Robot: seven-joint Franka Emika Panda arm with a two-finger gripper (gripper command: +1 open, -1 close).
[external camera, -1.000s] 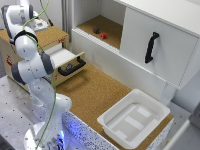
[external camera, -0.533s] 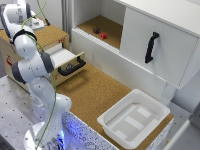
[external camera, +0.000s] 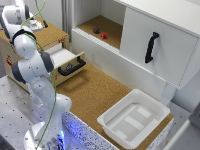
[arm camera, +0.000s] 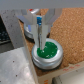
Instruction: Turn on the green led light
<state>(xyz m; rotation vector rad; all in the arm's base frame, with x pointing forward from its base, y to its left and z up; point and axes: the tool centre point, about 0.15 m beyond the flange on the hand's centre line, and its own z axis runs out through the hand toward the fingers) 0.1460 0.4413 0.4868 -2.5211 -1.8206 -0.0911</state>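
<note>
Gripper [arm camera: 41, 44] sat directly over green LED light [arm camera: 47, 52], fingers drawn together, tips just above its green dome; nothing held between them. Light was round green button in silver rim, resting on cork top of wooden drawer unit [external camera: 50, 36], near edge. Exterior view: arm [external camera: 30, 65] reached to that unit at exterior view's left, hiding light; drawer [external camera: 70, 62] stood open. White bin [external camera: 134, 118] lay on cork counter [external camera: 95, 92], well apart.

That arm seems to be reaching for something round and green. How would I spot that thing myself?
Find the small wooden drawer cabinet at the exterior view's left; the arm reaches over its cork top. In the wrist view, the green button sits there under the gripper: a round green dome in a silver ring, unlike the flat brown cork around it.
</note>
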